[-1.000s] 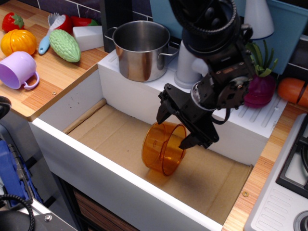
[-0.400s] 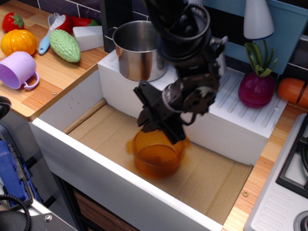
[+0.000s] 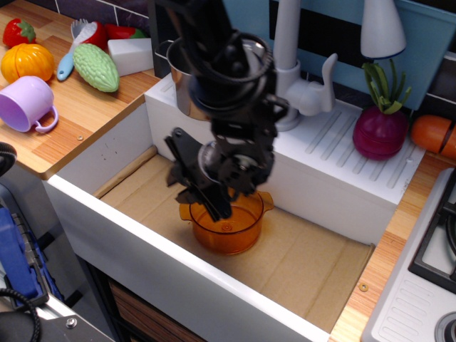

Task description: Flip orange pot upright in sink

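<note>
Standing up now, mouth to the sky: the orange pot (image 3: pixel 226 226), flat on the brown floor of the sink (image 3: pixel 107 214), nearer the back wall. Looks upright, so most of the job looks done.

Right at the far-left part of the rim: the gripper (image 3: pixel 201 192). Black fingers (image 3: pixel 179 153) close to the rim, maybe one inside and one outside. Pinching the rim or already let go? Cannot tell (too dark and too crowded there).

How to do this bit well:

- Open the fingers slowly. No jerks, or over goes the pot again.
- Lift straight up, not sideways. A sideways pull could drag the rim and tip such a light plastic pot.
- Watch the little side handles (one peeks out on the right). Easy to catch on a finger.
- Keep clear of the back wall, behind the pot.
- Check for wobble before moving off.

Behind the arm, on the back ledge: the steel pot (image 3: pixel 179 75) and the white tap (image 3: pixel 296 68). Best to rise up without bumping either one. Far off on the wooden counter, a purple mug (image 3: pixel 27 103), no trouble there.
</note>
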Robot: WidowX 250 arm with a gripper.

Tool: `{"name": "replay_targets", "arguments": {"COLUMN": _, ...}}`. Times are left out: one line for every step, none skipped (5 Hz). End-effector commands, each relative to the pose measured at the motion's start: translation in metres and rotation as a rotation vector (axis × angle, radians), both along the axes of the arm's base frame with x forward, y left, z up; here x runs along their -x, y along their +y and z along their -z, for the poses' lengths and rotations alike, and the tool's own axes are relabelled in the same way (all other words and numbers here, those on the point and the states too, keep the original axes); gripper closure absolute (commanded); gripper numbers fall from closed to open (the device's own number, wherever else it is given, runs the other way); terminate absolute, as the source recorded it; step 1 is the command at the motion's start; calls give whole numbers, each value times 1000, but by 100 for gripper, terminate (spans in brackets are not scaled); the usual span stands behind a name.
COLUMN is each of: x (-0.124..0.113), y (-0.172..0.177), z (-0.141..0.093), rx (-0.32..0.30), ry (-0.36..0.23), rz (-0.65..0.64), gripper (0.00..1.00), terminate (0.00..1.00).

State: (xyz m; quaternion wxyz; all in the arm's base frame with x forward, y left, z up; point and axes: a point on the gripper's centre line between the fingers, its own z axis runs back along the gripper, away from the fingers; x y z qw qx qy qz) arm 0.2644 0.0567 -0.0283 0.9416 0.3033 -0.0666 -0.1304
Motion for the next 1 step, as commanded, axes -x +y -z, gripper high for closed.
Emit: {"name": "replay_targets", "arguments": {"x": -4, "y": -2, "z": -5, "rx": 3, "ry": -27, "rz": 1, "gripper": 0, "terminate": 100}}
